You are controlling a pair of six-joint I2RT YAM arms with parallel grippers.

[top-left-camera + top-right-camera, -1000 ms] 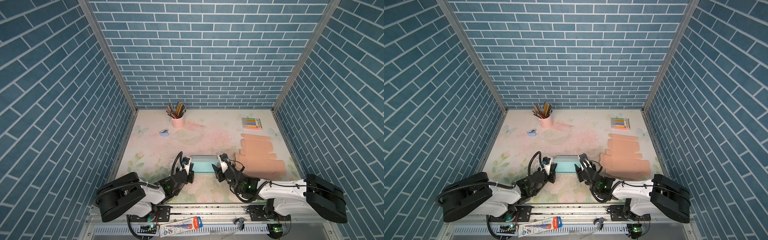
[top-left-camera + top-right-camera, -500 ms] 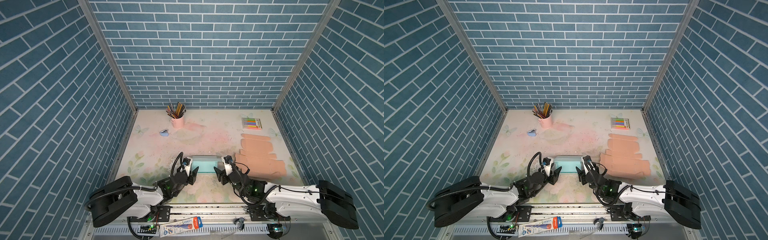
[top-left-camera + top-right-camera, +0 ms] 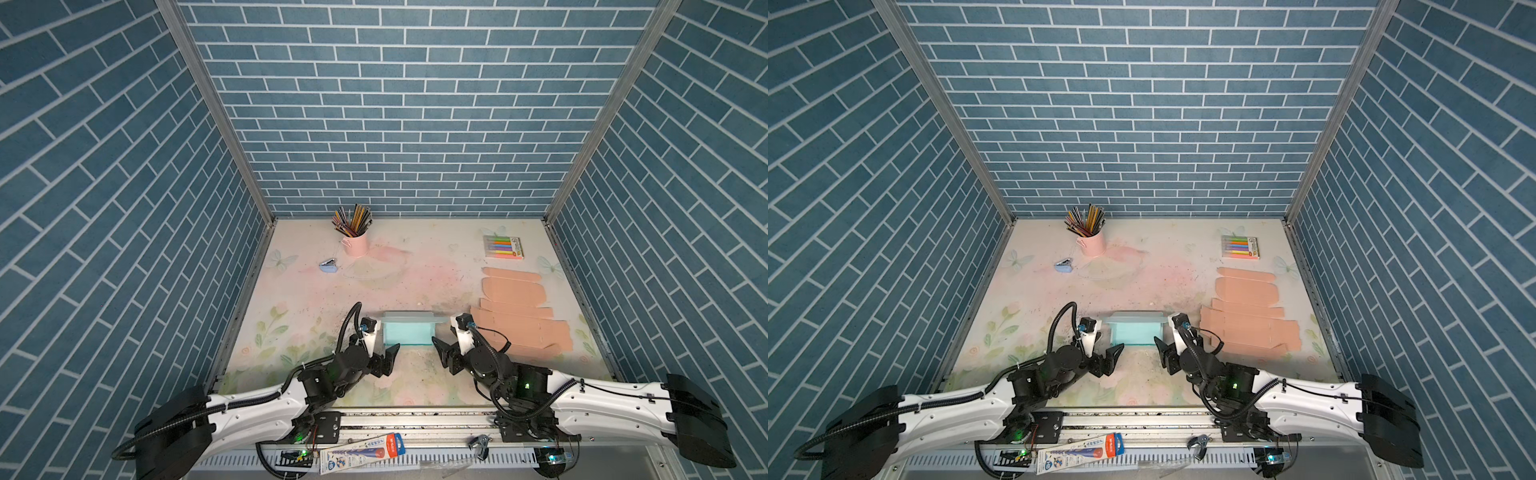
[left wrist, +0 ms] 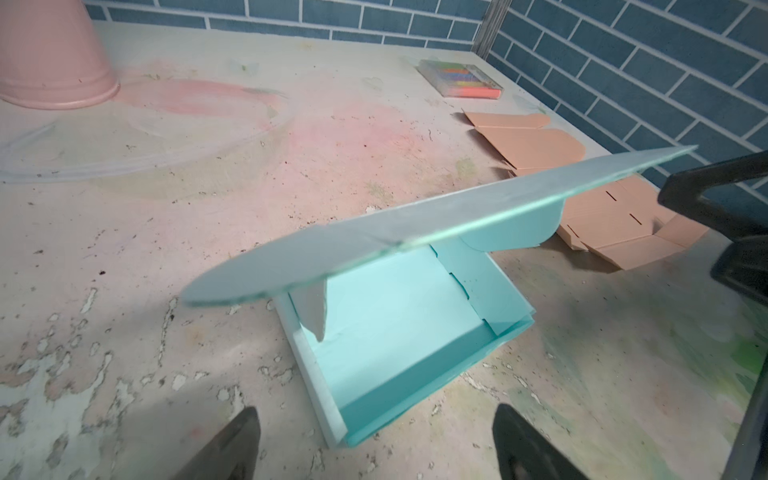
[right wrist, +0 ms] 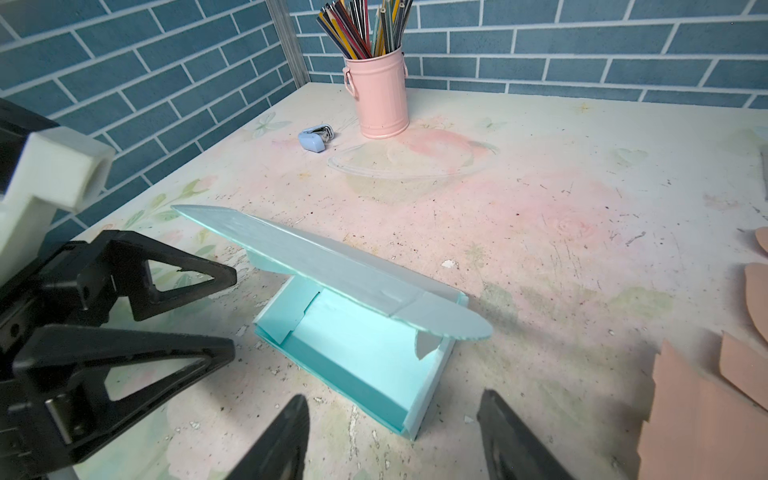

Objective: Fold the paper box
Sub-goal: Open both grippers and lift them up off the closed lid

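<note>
We find the left gripper (image 4: pixel 376 411) with its fingers (image 4: pixel 232 449) spread wide and nothing between them; a second ago they were pinched together at the left end of the paper box (image 3: pixel 407 337). The right gripper (image 5: pixel 395 397) likewise stands parted and empty, a little wider than before. Both have drawn back from the ends of the box to just short of its near corners, clear of the card. The box rests unsupported on the table (image 3: pixel 415 266), between the two grippers, with its tray walls upright. Its lid (image 4: pixel 415 216) is raised from the far wall and leans forward above the tray, the rounded side tabs (image 4: pixel 511 232) hanging beneath it, not yet tucked in. We judge the wall fold complete and self-holding; what remains is tucking the tabs and closing the lid. The flat pink blanks (image 3: pixel 515 324) lie just right of the box.
</note>
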